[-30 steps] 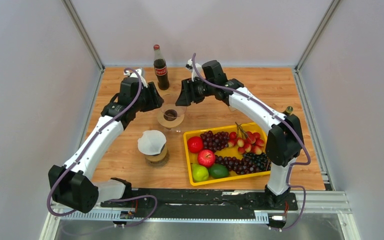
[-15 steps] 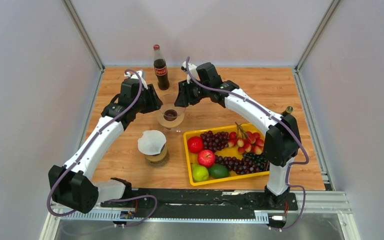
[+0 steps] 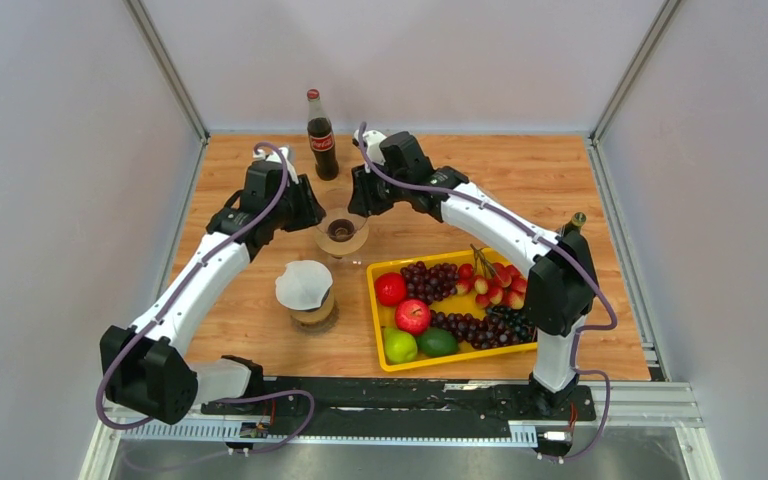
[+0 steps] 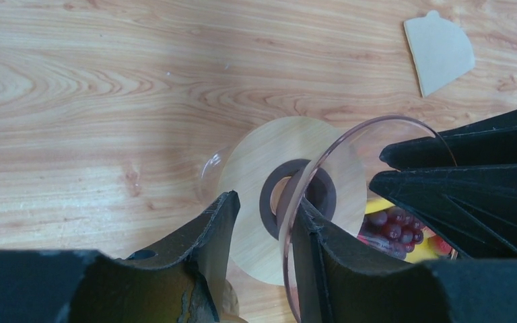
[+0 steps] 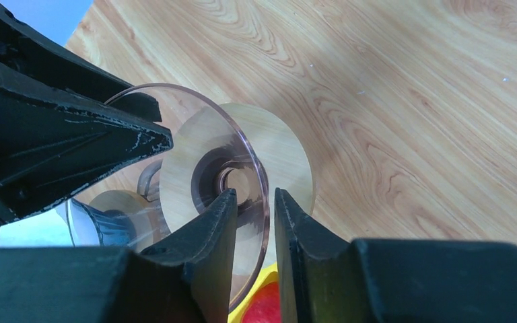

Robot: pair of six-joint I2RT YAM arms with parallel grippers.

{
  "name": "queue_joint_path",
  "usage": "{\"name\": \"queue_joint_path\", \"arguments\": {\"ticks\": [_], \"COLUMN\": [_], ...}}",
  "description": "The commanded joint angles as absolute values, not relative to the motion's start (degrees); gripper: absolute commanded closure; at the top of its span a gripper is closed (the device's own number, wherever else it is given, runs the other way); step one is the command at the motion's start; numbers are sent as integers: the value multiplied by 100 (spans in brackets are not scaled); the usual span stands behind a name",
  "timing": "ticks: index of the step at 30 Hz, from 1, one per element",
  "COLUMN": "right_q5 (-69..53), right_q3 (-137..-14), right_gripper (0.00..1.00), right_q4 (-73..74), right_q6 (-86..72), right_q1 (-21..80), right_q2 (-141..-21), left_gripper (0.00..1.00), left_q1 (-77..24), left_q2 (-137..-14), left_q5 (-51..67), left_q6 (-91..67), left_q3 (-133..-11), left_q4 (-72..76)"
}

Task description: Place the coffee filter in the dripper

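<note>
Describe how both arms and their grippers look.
The left arm and right arm match: smooth white link shells between bulky black joint housings, each trailed by a looping purple cable. The left gripper and right gripper each have two black wedge-shaped fingers, ribbed on the outside, with pale scuffs along the edges. No markings are readable.
</note>
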State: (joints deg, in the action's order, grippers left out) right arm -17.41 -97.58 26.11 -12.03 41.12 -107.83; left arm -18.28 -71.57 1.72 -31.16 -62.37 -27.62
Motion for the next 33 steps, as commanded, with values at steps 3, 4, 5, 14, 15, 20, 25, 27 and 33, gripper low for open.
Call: {"name": "queue_joint_path", "arguments": {"ticks": [3, 4, 5, 14, 15, 20, 25, 27, 33], "right_q5": [-1220, -1217, -1215, -1140, -1142, -1144, -1063, -1006, -682], "right_q3": [-9941, -9940, -9940, -9992, -9997, -9952, -10174, -10191, -10256], "right_gripper": [73, 74, 75, 85, 86, 95, 100, 100, 100], "right_q4": [2572, 2569, 2567, 2807, 2843, 3108, 3523, 3653, 4040], "right_q6": [-1126, -1128, -1129, -1117, -1119, -1118, -1168, -1171, -1191], "right_q1": [4288, 4290, 4296, 4315, 4315, 4315, 4315, 4324, 4351], "right_q2": [-10858, -10865, -10883, -11055, -11086, -11196, -11418, -11474, -11696], "left_gripper": [56, 58, 60, 70, 72, 76, 81, 84, 90], "left_q1": [-1811, -1811, -1811, -1811, -1811, -1811, -1811, -1808, -1810], "left_q2": [-7197, -7218, -7234, -7536, -7569, -7806, -7985, -8068, -8365], "left_q5": [469, 462, 460, 409, 416, 553, 345, 273, 266], "left_q6": [-2890, -2886, -2890, -2969, -2979, -3061, -3159, -3179, -3192], "left_q3": [-6075, -6070, -6059, -6174, -6203, -6472, -6549, -6548, -6597], "left_q4": [-2647, -2653, -2658, -2858, -2940, -3425, -3814, -3864, -3973]}}
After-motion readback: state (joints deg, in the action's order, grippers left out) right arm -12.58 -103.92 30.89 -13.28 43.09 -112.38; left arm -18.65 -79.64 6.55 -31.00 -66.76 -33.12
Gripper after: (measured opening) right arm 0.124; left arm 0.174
